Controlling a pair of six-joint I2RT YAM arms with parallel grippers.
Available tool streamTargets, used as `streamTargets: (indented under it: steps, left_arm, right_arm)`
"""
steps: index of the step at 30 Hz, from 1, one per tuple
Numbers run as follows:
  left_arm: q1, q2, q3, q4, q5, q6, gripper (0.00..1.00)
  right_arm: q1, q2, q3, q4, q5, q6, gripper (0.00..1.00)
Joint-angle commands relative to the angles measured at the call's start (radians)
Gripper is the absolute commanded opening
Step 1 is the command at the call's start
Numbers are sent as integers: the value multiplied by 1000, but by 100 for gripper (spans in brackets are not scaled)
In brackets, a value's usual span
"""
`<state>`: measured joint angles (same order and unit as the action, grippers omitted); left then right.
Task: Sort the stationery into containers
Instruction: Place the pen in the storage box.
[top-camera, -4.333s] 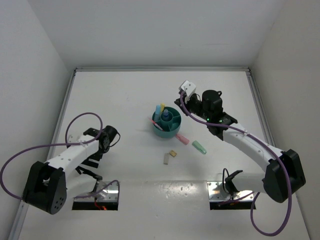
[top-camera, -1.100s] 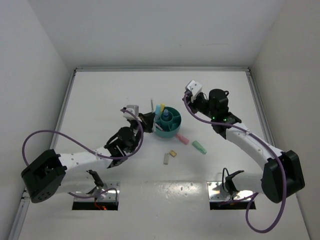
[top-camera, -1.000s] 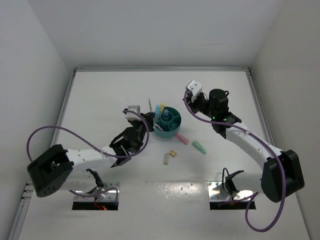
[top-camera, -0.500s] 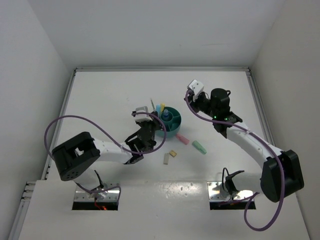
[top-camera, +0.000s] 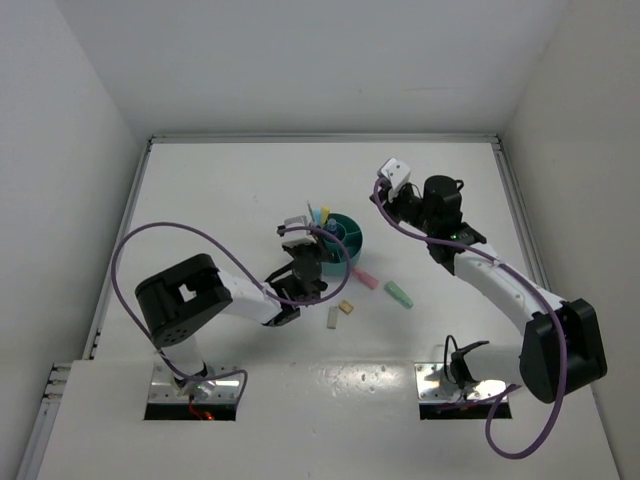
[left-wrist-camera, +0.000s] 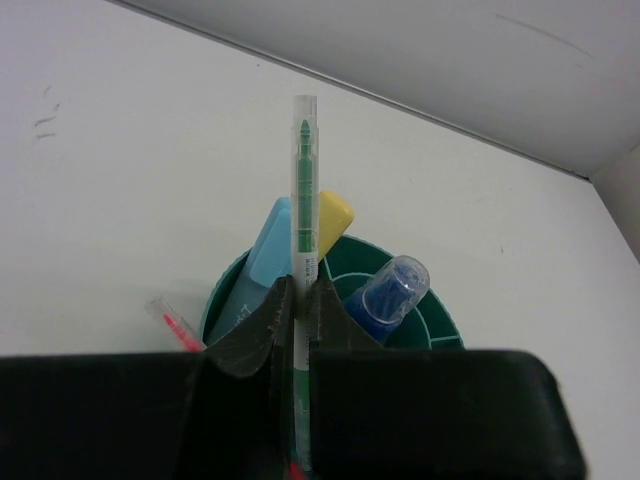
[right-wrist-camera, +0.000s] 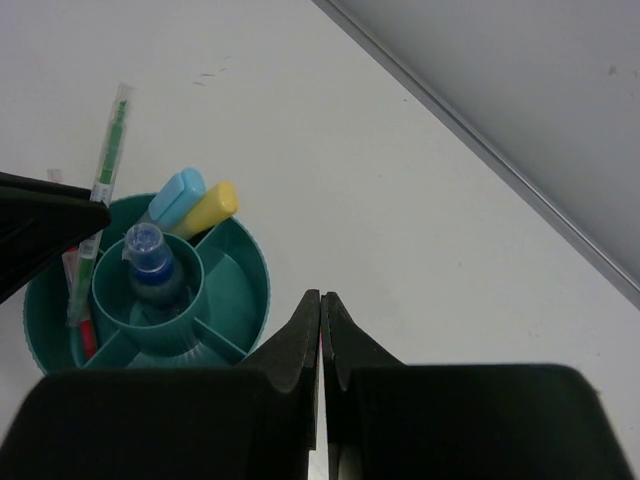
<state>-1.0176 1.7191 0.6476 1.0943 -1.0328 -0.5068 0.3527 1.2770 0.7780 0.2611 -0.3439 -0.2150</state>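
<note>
My left gripper (left-wrist-camera: 298, 290) is shut on a thin clear pen with a green core (left-wrist-camera: 303, 190), which stands upright over the near-left rim of the round teal organiser (left-wrist-camera: 440, 312). In the overhead view this gripper (top-camera: 312, 240) sits at the left edge of the organiser (top-camera: 355, 240). A light-blue marker (left-wrist-camera: 262, 260), a yellow marker (left-wrist-camera: 333, 215), a thin pink pen (left-wrist-camera: 172, 325) and a clear-blue pen (left-wrist-camera: 392, 295) in the central cup stand inside. My right gripper (right-wrist-camera: 320, 296) is shut on nothing and hovers to the right of the organiser (right-wrist-camera: 262, 290); in the overhead view it is the gripper (top-camera: 384, 202).
On the table in front of the organiser lie a pink marker (top-camera: 364, 278), a green marker (top-camera: 398, 294), a tan eraser (top-camera: 346, 307) and a grey eraser (top-camera: 332, 317). White walls close off the back and both sides.
My left arm has swung right and carried the green-cored pen from the table's left side to the organiser's rim. The right arm has barely moved.
</note>
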Motion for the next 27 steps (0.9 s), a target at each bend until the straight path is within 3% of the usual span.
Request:
streamTargets:
  steps: [1, 6, 11, 13, 18, 22, 27]
  left_arm:
    - [-24, 2, 37, 36, -64, -35, 0]
    - [-73, 11, 99, -161, -177, -182, 0]
    - [-91, 20, 99, -162, -187, -182, 9]
    - [-102, 20, 110, -189, -200, -200, 18]
    - [-102, 20, 110, -257, -211, -249, 18]
    - [-102, 11, 110, -284, -220, -271, 29]
    - [-102, 2, 110, -316, -220, -280, 33]
  right_arm:
    - [-8, 4, -5, 53, -27, 12, 0]
    - [-17, 4, -5, 53, -37, 22, 0]
    - [-26, 4, -5, 53, -37, 31, 0]
    - [-26, 4, -5, 53, -37, 31, 0]
    - [-26, 4, -5, 53, -46, 40, 0]
    - [-35, 4, -5, 53, -55, 40, 0]
    - [-35, 4, 4, 53, -55, 49, 0]
